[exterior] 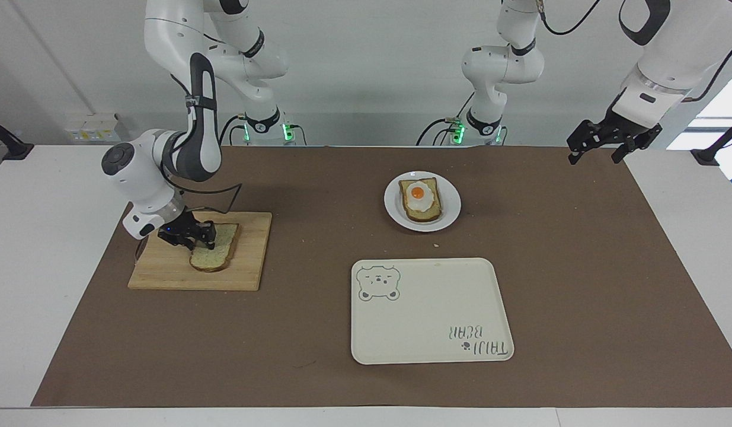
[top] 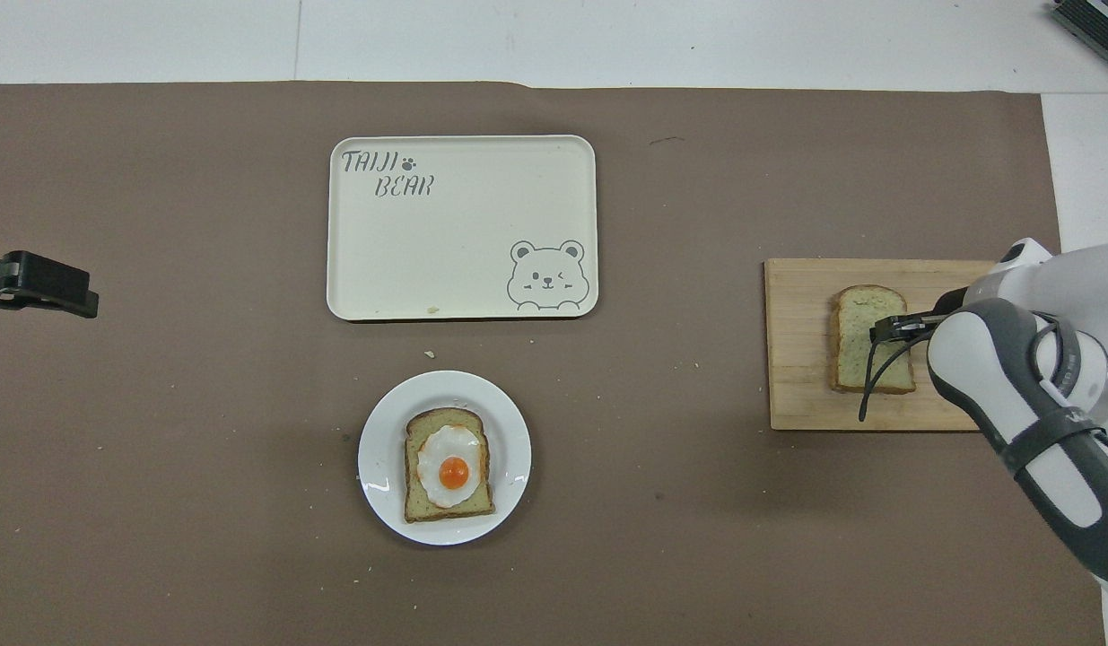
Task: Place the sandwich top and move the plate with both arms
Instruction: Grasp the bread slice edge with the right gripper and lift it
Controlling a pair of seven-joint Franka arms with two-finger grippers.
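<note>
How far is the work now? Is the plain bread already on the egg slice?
Not yet; nothing is finished. The right gripper is down at the sandwich top, which lies on the cutting board. The left gripper waits in the air. Still left: topping the egg slice, then moving the plate.

Two high cams, half a turn apart.
Facing looks at robots; overhead looks steeply down; both share the table [exterior: 668, 249].

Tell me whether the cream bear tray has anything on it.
Empty apart from a crumb. The tray shows only its print; the egg toast sits on the plate, nearer the robots.
</note>
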